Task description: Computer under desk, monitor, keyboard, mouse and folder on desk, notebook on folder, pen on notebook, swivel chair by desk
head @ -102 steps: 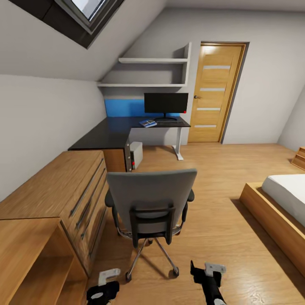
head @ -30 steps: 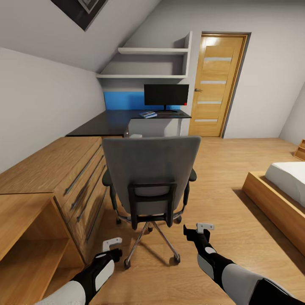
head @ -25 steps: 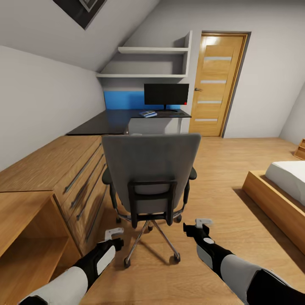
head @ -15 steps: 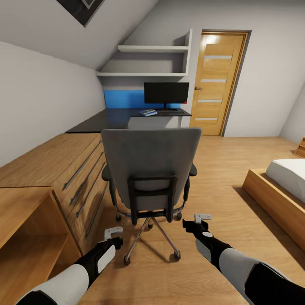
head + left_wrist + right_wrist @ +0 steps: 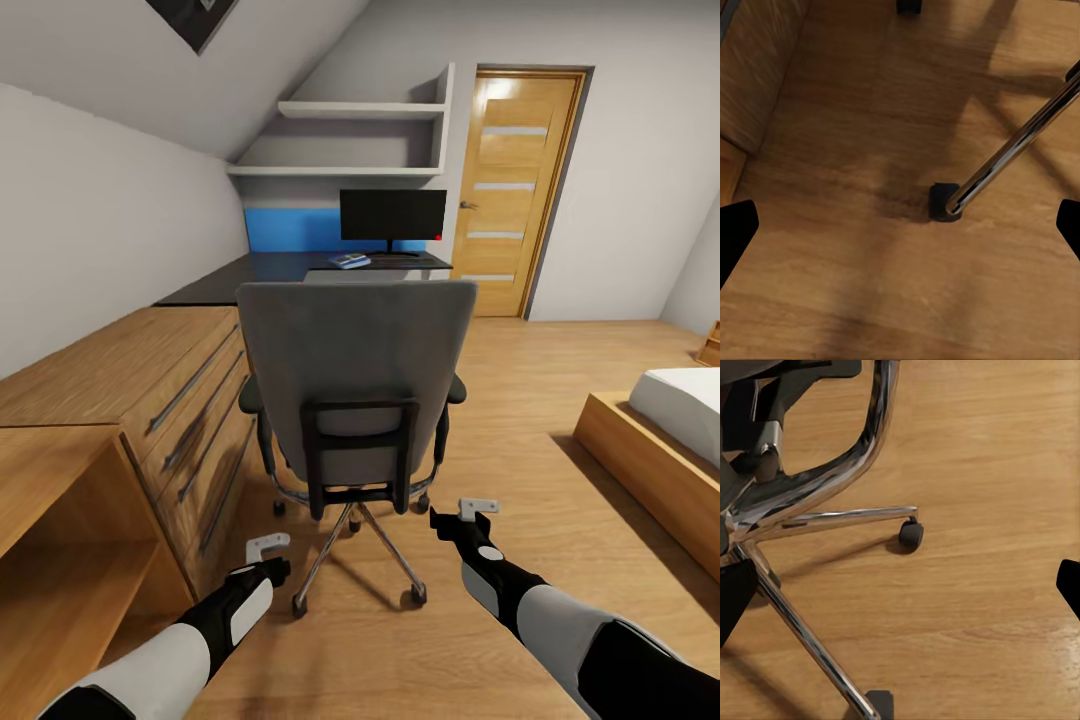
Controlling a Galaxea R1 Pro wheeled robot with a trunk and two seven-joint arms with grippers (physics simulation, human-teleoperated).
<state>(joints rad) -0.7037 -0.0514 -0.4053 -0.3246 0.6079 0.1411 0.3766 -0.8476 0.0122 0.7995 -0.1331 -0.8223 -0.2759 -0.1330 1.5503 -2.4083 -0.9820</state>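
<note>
Jaws spread on both sides, nothing between them: left gripper (image 5: 266,546) low by the chair's near-left castor (image 5: 943,202), right gripper (image 5: 472,512) low beside the star base's right side; fingertips at the wrist views' edges, wide apart.

Directly ahead, swivel chair (image 5: 355,385), back turned this way, seat hidden behind the backrest, so folder not confirmable; chrome legs (image 5: 802,641) close to both grippers.

Judged step: approach to the chair, either to reach the folder or to push the chair deskward; next move probably calls for raising an arm to the backrest or rounding the chair to see the seat.

Left: light-wood drawer chest (image 5: 130,400) running just beside the chair, little room there. Right: open floor (image 5: 520,440), then bed frame (image 5: 650,475) well apart; wider passage on that side.

Farther: desk (image 5: 260,275) with monitor (image 5: 392,215) upright on it, keyboard (image 5: 415,259) near its base, small blue item (image 5: 349,261) just beside; door (image 5: 520,190) beyond.
</note>
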